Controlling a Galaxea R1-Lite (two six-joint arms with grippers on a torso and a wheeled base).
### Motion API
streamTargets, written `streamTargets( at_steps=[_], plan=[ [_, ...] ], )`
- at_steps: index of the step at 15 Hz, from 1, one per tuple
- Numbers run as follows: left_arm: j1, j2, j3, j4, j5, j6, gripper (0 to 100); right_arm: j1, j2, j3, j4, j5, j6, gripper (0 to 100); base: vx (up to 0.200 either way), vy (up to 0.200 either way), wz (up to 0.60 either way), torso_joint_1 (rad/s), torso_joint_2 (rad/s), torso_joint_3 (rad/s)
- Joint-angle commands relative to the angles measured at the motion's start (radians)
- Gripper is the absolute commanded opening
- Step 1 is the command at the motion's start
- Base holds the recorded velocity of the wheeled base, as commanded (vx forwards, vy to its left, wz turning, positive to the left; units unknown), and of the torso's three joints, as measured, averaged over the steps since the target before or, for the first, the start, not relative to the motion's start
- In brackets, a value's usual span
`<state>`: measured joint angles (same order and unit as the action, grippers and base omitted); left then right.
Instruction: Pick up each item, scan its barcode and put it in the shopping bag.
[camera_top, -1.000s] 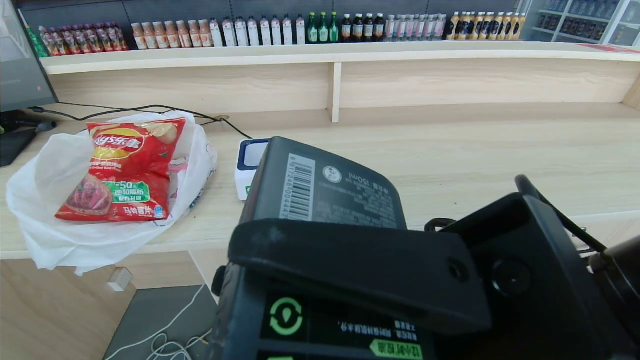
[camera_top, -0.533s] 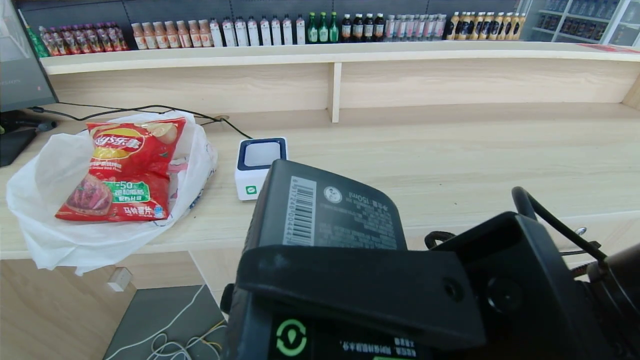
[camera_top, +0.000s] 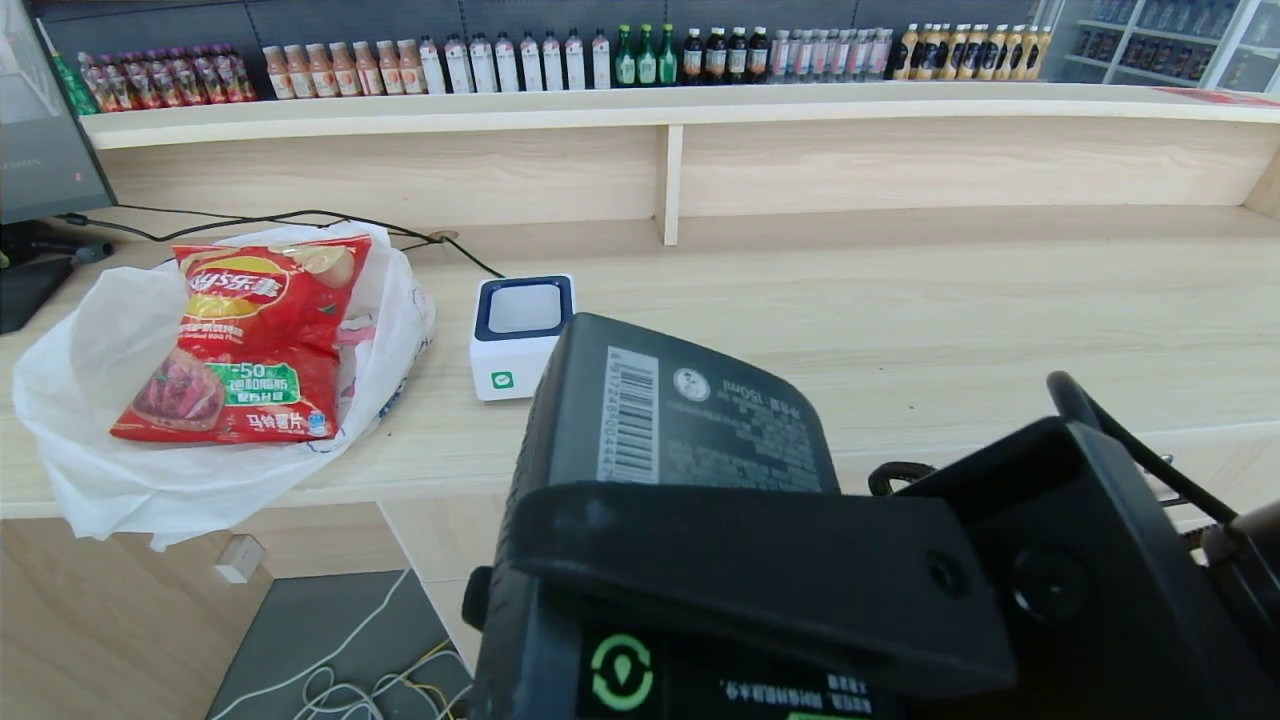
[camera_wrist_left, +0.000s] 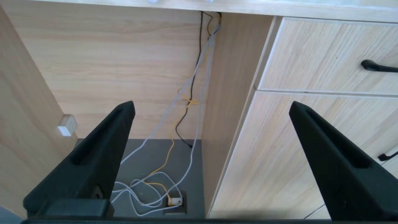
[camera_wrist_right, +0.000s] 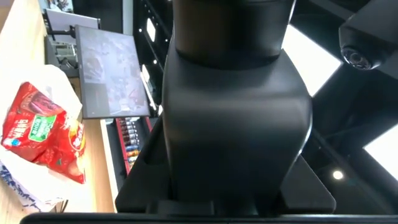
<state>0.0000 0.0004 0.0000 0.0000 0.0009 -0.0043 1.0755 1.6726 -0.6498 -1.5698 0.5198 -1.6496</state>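
Moving: black bottle (camera_top: 690, 410) back off scanner (camera_top: 522, 335), scan likely done
Right fingers (camera_top: 750, 570): clamped on bottle
Left fingers (camera_wrist_left: 93, 168): wide, empty

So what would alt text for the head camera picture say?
An end effector grips a black bottle, barcode up, close to the camera. Behind, a white scanner and a red chip bag on a white shopping bag sit on a counter.
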Motion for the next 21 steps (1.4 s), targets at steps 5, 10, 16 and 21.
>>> streamTargets(
  at_steps=[5,10,16,21],
  plan=[
    [0.0,0.0,0.0,0.0,-0.001,0.0,100,0.0,0.073,-0.037,-0.001,-0.04,0.229,0,0.0,0.0,0.0,0.0,0.0,0.0],
    [-0.002,0.0,0.0,0.0,0.001,0.0,100,0.0,0.07,-0.025,-0.001,-0.256,0.344,0,0.0,0.0,0.0,0.0,0.0,0.0],
    [0.0,0.0,0.0,0.0,-0.001,0.0,100,-0.009,0.059,-0.017,0.002,-0.389,0.769,0,0.0,0.0,0.0,0.0,0.0,0.0],
    [-0.002,0.0,0.0,0.0,0.001,0.0,100,-0.103,0.07,-0.017,0.027,-0.422,1.039,0,0.0,0.0,0.0,0.0,0.0,0.0]
  ],
)
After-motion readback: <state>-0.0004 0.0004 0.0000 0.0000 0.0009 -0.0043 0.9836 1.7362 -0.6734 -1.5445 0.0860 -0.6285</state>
